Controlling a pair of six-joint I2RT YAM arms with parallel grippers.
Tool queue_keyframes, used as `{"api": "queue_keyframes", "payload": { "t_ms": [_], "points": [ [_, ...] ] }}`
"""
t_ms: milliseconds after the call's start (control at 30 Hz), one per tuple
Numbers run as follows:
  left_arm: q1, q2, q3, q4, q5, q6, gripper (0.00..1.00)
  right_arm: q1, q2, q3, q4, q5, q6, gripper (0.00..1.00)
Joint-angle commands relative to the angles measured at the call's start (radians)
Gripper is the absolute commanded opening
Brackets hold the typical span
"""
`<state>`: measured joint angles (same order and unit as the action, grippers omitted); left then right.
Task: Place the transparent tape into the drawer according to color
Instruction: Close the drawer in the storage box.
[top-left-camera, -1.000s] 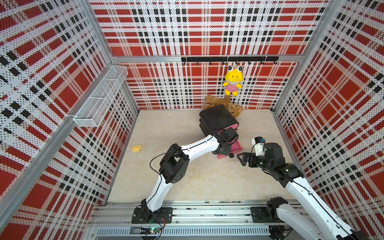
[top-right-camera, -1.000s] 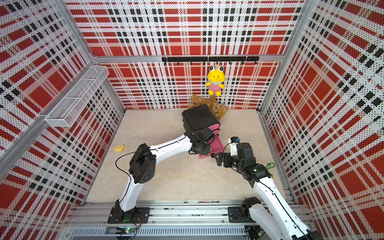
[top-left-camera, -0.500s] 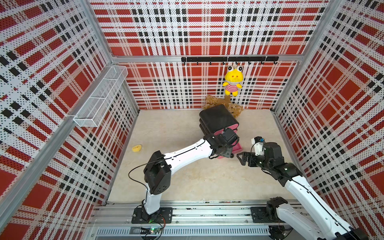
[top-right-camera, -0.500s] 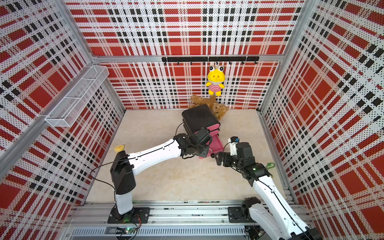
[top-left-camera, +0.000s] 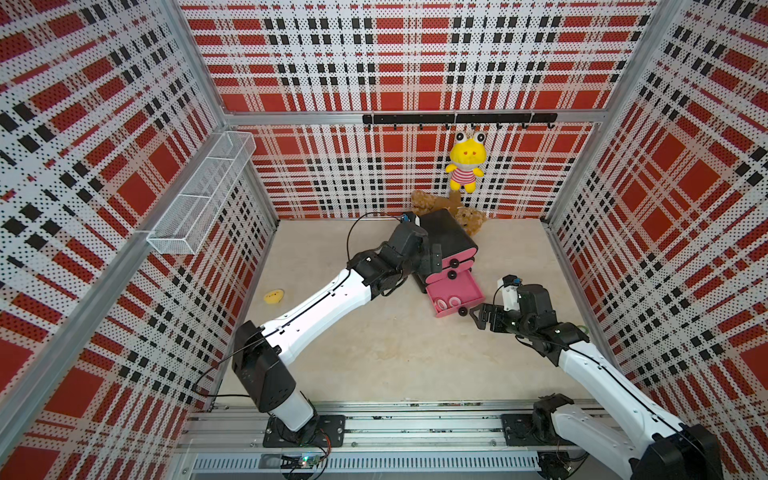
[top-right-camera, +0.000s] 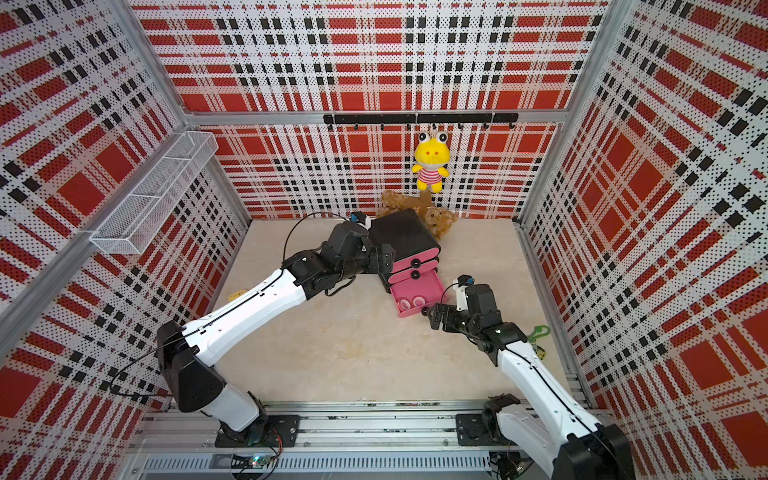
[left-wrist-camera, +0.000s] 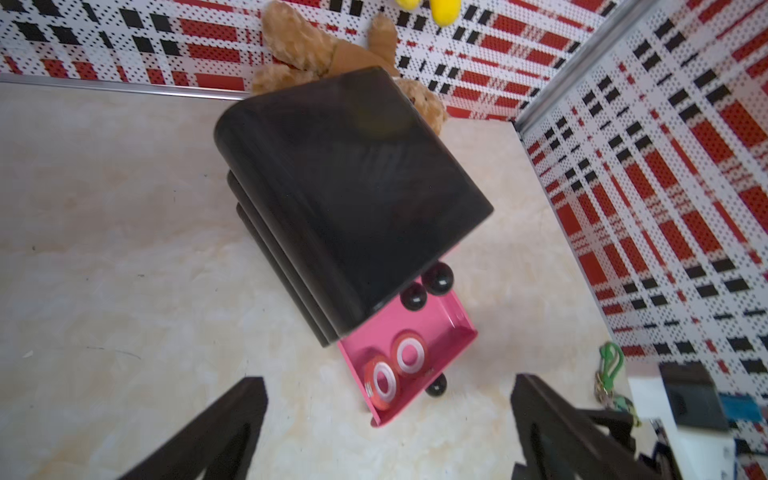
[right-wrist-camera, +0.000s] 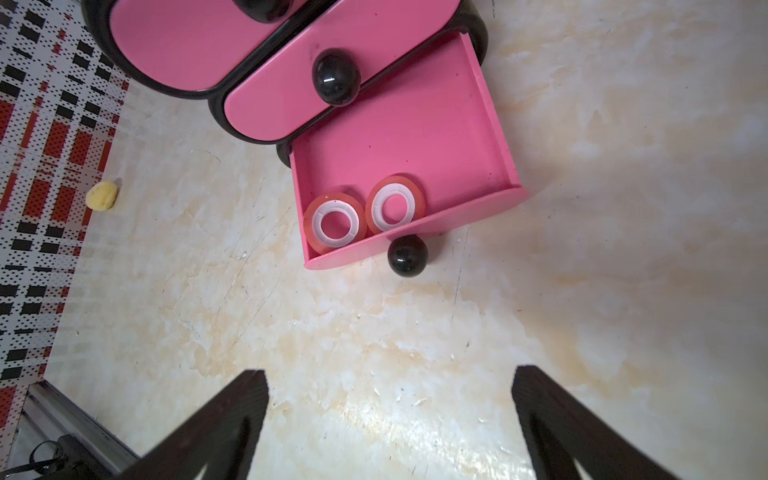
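Observation:
The black cabinet (top-left-camera: 446, 232) stands at the back middle of the floor. Its two upper pink drawers (right-wrist-camera: 266, 99) are shut, and the bottom drawer (top-left-camera: 463, 286) (left-wrist-camera: 440, 328) is pulled out. Two red transparent tape rings (right-wrist-camera: 336, 220) (right-wrist-camera: 395, 204) lie flat side by side at its front, also seen in the left wrist view (left-wrist-camera: 384, 381) (left-wrist-camera: 409, 355). My left gripper (top-left-camera: 429, 261) (left-wrist-camera: 388, 378) hangs open and empty by the cabinet's left side, above the drawer. My right gripper (top-left-camera: 478, 318) (right-wrist-camera: 390, 370) is open and empty, just right of the bottom drawer's black knob (right-wrist-camera: 407, 255).
A yellow flat toy (top-left-camera: 273, 296) lies near the left wall. A brown teddy bear (top-left-camera: 467, 218) sits behind the cabinet, under a yellow plush frog (top-left-camera: 465, 166) hanging from a hook rail. A wire basket (top-left-camera: 199, 199) is on the left wall. A green clip (top-right-camera: 538, 332) lies by the right wall.
My left gripper has pulled away from the open drawer, up and back-left to the cabinet's side, and its jaws have opened wide. The right arm has moved down a little.

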<state>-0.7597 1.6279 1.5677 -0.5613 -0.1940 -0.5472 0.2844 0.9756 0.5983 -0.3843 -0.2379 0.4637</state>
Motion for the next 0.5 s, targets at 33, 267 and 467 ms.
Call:
{"api": "queue_keyframes", "payload": {
  "t_ms": [33,267,467],
  "points": [
    [0.055,0.108,0.066,0.078,0.061,0.023,0.99,-0.007,0.052,-0.015,0.077,0.017,-0.022,1.00],
    [0.121,0.307,0.250,0.041,0.124,0.039,0.99,0.015,0.140,-0.024,0.156,0.036,-0.025,1.00],
    [0.144,0.395,0.335,-0.009,0.138,0.050,0.98,0.058,0.207,-0.014,0.190,0.092,-0.033,1.00]
  ]
}}
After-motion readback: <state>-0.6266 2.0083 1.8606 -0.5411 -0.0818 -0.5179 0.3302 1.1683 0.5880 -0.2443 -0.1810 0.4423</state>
